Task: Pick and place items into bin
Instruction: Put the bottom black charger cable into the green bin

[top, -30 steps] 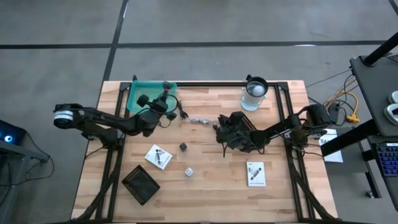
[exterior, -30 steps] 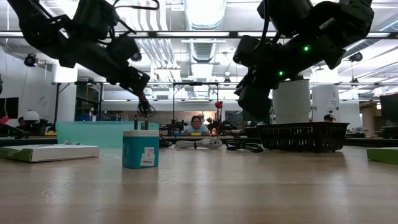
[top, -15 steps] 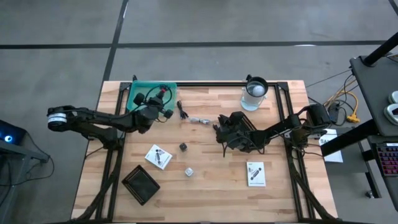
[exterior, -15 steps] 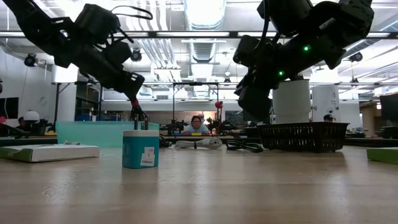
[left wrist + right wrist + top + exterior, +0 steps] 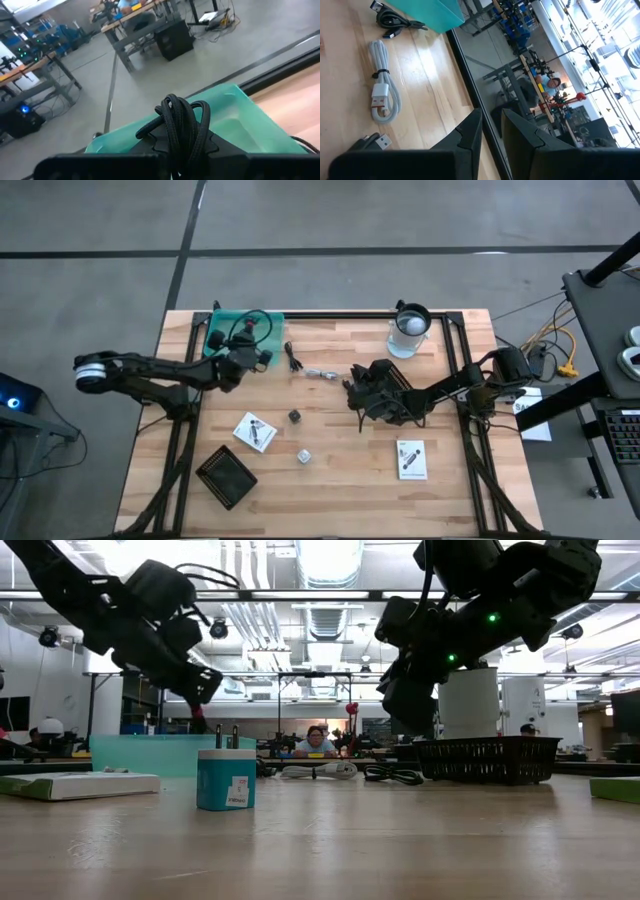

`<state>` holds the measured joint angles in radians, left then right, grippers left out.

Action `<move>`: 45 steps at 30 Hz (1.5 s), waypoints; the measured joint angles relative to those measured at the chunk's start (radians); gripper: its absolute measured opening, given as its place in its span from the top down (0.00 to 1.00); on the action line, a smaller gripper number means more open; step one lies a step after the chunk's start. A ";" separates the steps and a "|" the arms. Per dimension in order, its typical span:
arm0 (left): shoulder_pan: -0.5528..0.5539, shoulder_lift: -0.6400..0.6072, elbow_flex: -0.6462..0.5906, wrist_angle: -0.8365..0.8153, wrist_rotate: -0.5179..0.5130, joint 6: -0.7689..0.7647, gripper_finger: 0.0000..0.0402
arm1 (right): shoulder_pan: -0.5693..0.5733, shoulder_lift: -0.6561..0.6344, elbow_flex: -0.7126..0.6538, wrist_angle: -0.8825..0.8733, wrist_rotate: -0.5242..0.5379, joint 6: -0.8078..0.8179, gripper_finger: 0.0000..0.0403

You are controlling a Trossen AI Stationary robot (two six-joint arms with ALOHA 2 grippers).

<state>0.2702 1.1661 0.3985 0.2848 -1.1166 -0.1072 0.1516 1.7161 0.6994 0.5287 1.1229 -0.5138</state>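
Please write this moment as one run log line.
left gripper: shut on black cable, above green bin | right gripper: waiting mid-table

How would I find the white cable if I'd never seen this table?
Start at the teal bin in the table's far left corner. Go along the wood toward the clear cup; past a black cable lies the white cable, coiled. It is the only white cable; its neighbours are black.
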 joint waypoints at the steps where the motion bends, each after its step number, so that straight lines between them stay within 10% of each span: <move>1: 0.000 -0.009 0.000 -0.029 0.007 -0.015 0.98 | 0.000 0.000 0.000 0.000 0.000 0.002 0.85; 15: 0.005 -0.152 -0.001 -0.400 -0.004 -0.228 0.98 | 0.000 0.000 0.000 0.000 0.000 0.010 0.85; 45: 0.010 -0.153 -0.063 -0.407 -0.131 -0.117 0.98 | 0.000 0.000 0.000 0.000 0.000 0.009 0.85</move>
<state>0.2801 1.0134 0.3350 -0.1224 -1.2477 -0.2245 0.1516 1.7161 0.6994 0.5286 1.1226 -0.5049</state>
